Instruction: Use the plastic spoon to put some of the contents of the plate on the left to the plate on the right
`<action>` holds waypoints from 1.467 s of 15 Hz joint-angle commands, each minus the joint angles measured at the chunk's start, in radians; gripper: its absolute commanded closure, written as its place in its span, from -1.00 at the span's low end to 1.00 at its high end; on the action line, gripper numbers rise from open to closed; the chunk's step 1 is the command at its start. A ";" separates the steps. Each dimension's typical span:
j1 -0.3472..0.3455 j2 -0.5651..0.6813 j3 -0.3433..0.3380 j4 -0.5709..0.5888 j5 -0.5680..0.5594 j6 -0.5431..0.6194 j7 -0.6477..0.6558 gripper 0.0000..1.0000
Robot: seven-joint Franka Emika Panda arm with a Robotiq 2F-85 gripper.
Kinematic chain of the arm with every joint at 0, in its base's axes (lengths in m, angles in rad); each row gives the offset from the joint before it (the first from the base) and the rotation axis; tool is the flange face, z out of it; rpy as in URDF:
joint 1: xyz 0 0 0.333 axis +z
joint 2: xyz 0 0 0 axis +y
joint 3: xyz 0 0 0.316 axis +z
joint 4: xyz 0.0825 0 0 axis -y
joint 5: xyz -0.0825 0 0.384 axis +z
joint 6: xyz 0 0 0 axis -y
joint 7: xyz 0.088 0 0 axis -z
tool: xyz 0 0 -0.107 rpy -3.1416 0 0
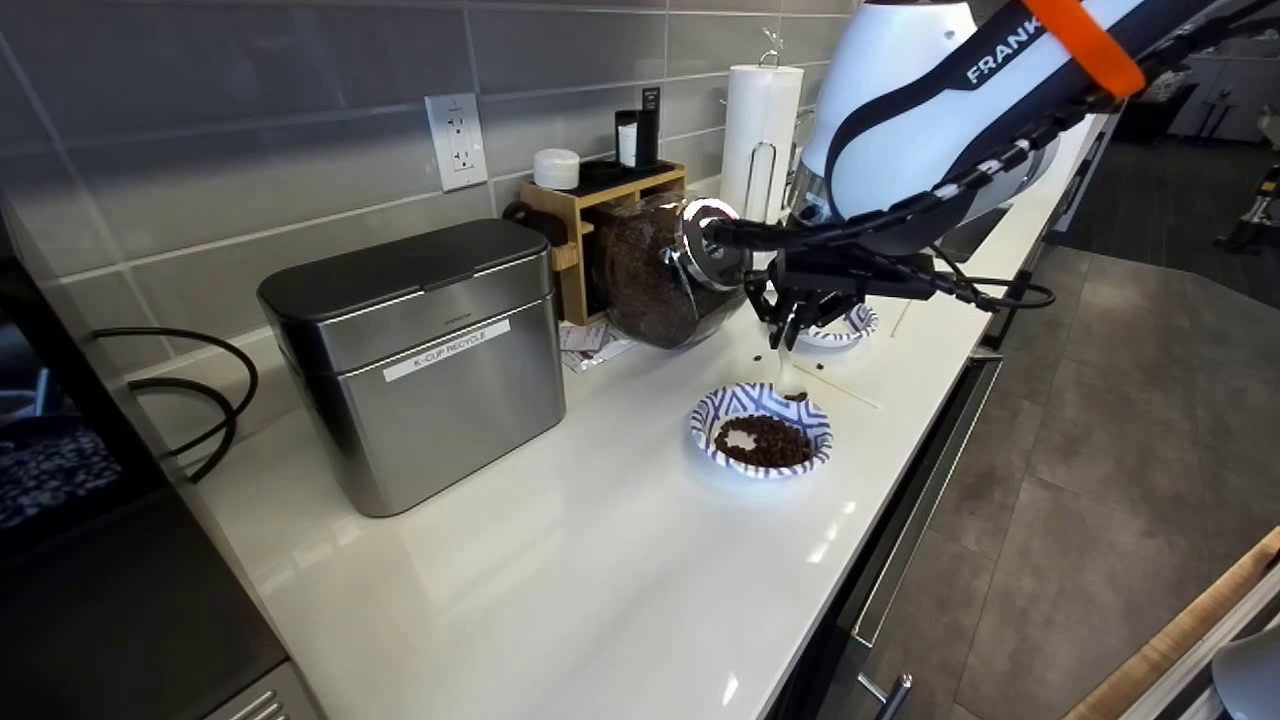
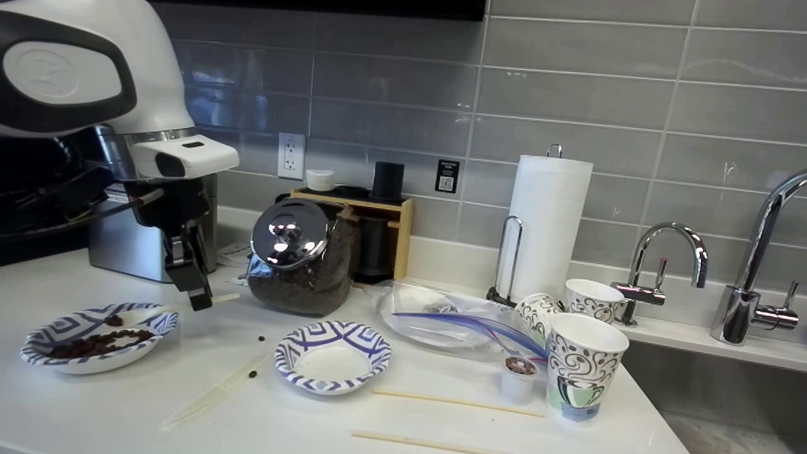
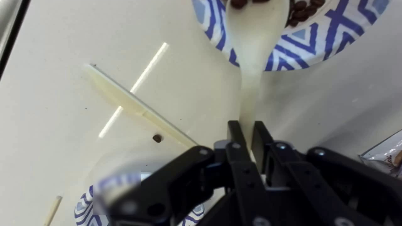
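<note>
My gripper (image 3: 246, 130) is shut on the handle of the white plastic spoon (image 3: 251, 47); it also shows in both exterior views (image 1: 785, 335) (image 2: 200, 304). The spoon reaches over the rim of the blue-patterned plate with dark beans (image 2: 94, 366). A few beans (image 3: 238, 3) lie in the spoon's bowl. The plate holds more beans (image 1: 775, 447), with a bare white patch among them. I cannot tell whether the spoon touches the plate. The second blue-patterned plate (image 2: 331, 364) has a plain white inside and also shows partly hidden in the wrist view (image 3: 84, 208).
A plastic knife (image 2: 217, 391) and loose beans (image 2: 253, 374) lie between the plates. A tilted glass jar (image 2: 309, 271), a steel bin (image 1: 450, 390), thin wooden sticks (image 2: 457, 403), a plastic bag (image 2: 435, 315) and paper cups (image 2: 583, 366) stand or lie around. The counter edge (image 1: 900, 475) runs near the plates.
</note>
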 commanded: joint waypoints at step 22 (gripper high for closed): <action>0.401 0.062 -0.841 -0.009 -0.332 -0.076 0.187 0.93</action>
